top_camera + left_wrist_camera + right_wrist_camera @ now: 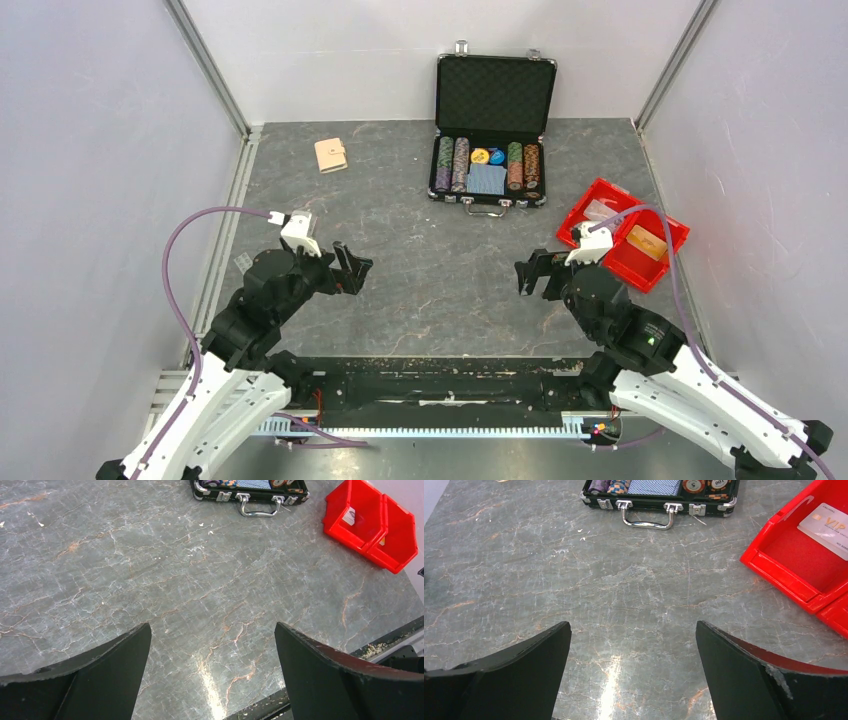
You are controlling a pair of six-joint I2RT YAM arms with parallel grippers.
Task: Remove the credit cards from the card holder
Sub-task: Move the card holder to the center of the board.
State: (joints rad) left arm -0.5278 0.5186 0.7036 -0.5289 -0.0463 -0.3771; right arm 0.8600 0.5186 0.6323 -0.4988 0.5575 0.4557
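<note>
From above, the tan leather-look card holder (331, 155) lies shut far-left, well apart from both arms. Step one I'd say, left gripper (352, 264) must reach it.

Left wrist: jaws wide, empty, over veined stone table (200, 580).

Right wrist: right gripper (634, 626) likewise; glossy pale card (828, 524) sits in red tray (784, 572).

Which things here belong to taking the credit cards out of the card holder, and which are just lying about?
Job: card holder, far left, and the credit cards inside it.
Lying about: open black chip case holding chips and a blue deck; the red tray, with the pale card and orange-yellow card inside.
</note>
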